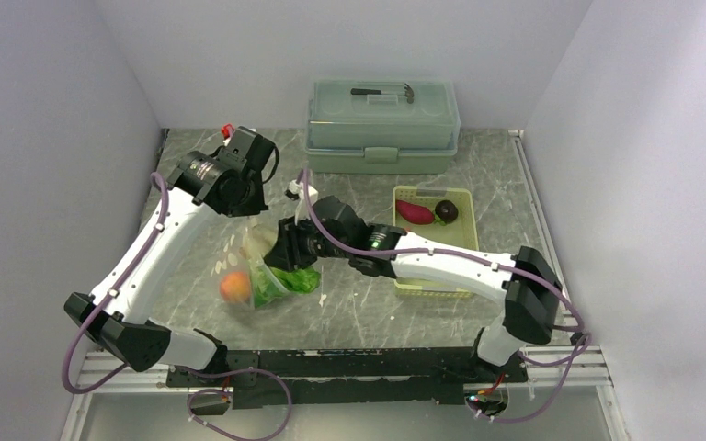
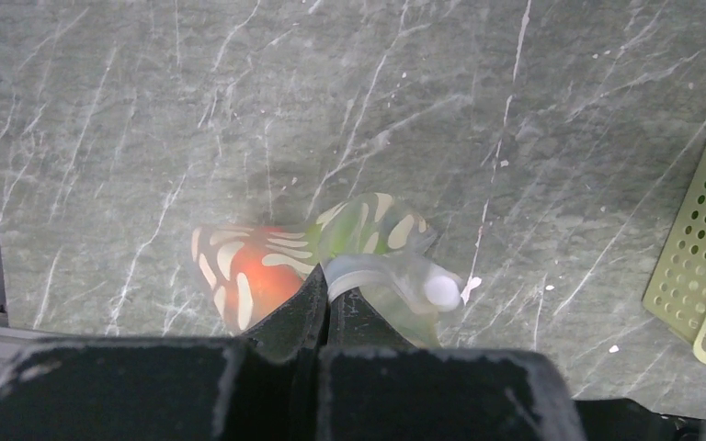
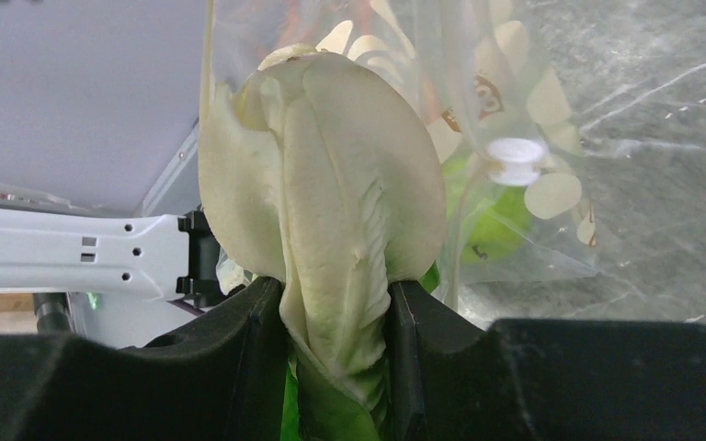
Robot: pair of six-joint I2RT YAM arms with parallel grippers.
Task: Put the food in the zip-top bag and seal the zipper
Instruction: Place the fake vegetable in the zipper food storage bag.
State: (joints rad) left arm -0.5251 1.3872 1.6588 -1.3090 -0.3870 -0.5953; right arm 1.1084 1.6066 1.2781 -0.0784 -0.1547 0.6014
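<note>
The left end effector (image 2: 328, 312) is clenched on the upper edge of the zip-top bag (image 2: 368, 230), which hangs left of centre over the desk (image 1: 358, 312) with the orange-red round fruit (image 2: 257, 276) inside; the right end effector (image 3: 331, 354) grasps the lettuce (image 3: 331, 184) just beside the bag's right side. The magenta-purple root (image 1: 414, 212) and dark round piece (image 1: 447, 211) lie in the tray (image 1: 464, 197), far right.
</note>
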